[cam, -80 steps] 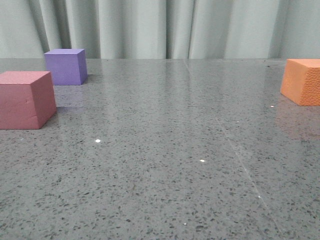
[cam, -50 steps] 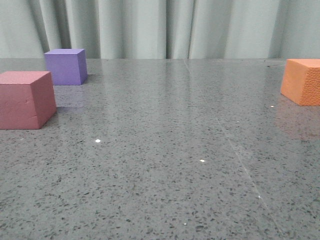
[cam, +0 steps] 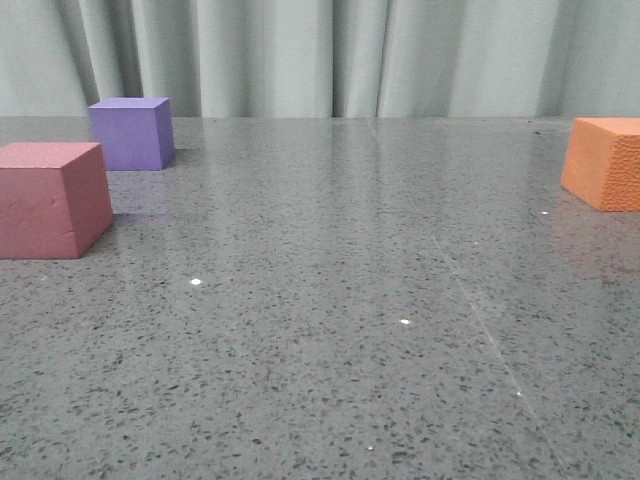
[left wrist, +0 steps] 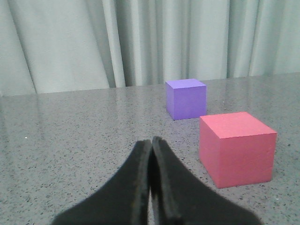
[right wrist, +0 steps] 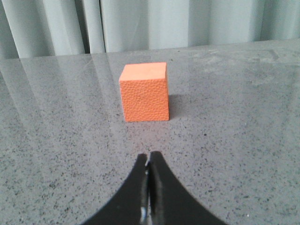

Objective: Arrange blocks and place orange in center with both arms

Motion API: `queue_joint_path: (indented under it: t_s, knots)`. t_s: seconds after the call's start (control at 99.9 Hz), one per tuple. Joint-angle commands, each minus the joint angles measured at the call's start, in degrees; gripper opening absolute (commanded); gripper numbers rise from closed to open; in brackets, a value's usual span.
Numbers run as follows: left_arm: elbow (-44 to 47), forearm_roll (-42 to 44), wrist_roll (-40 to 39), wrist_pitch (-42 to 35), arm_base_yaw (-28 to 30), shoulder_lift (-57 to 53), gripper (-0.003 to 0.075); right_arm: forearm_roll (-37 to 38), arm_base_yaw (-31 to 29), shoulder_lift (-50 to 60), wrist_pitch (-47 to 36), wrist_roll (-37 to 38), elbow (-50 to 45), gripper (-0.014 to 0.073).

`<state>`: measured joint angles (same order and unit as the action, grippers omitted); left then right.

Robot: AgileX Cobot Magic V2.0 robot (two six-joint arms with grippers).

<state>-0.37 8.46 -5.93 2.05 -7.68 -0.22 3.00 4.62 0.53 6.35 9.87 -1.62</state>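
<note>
In the front view the pinkish-red cube [cam: 52, 198] sits at the left edge, the purple cube [cam: 131, 132] behind it, and the orange pebbled cube [cam: 604, 162] at the far right. No gripper shows in that view. In the left wrist view my left gripper [left wrist: 151, 140] is shut and empty, short of the pinkish-red cube [left wrist: 237, 147] and the purple cube [left wrist: 186, 98]. In the right wrist view my right gripper [right wrist: 148, 156] is shut and empty, a short way in front of the orange cube [right wrist: 144, 92].
The blocks rest on a grey speckled stone table [cam: 330, 300]. Pale green curtains [cam: 320, 55] hang behind its far edge. Nothing stands between the left blocks and the orange cube.
</note>
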Motion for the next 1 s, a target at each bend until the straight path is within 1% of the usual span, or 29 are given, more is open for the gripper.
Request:
queue_joint_path:
  t_s: [0.0, 0.06, 0.15, 0.31, 0.431, 0.531, 0.651, 0.791, 0.871, 0.991]
  knots:
    - [3.23, -0.38, -0.49, -4.35, 0.18, -1.86, -0.0019, -0.17, -0.33, 0.6, -7.57, -0.62, 0.85, -0.0067]
    - [3.23, -0.38, -0.49, -4.35, 0.18, -1.86, -0.0019, -0.17, -0.33, 0.6, -8.23, -0.55, 1.27, -0.0067]
    - [3.23, -0.38, -0.49, -4.35, 0.18, -1.86, -0.0019, -0.17, -0.33, 0.54, -6.35, -0.55, 3.43, -0.0067]
    - [3.23, -0.38, -0.49, -4.35, 0.18, -1.86, -0.0019, -0.17, -0.33, -0.04, 1.4, -0.55, 9.96, -0.0067]
    - [3.23, -0.38, -0.49, -4.35, 0.18, -1.86, -0.0019, -0.17, -0.33, -2.31, 7.56, -0.55, 16.55, -0.0067]
    - [3.23, -0.38, -0.49, -4.35, 0.18, -1.86, -0.0019, -0.17, -0.33, -5.93, 14.79, -0.55, 22.35, -0.0067]
    - [3.23, -0.38, -0.49, -4.35, 0.18, -1.86, -0.0019, -0.17, -0.33, -11.76, 25.79, -0.55, 30.28, -0.0067]
    - [3.23, -0.38, -0.49, -4.35, 0.18, -1.86, -0.0019, -0.17, -0.33, -19.4, 35.28, -0.55, 38.07, -0.0067]
    - [3.23, -0.38, -0.49, -4.35, 0.18, -1.86, -0.0019, -0.17, -0.33, -23.74, 37.9, -0.55, 41.85, -0.0067]
    - [3.23, -0.38, -0.49, -4.35, 0.18, -1.86, -0.0019, -0.19, -0.33, -28.28, 37.58, -0.55, 44.11, -0.0067]
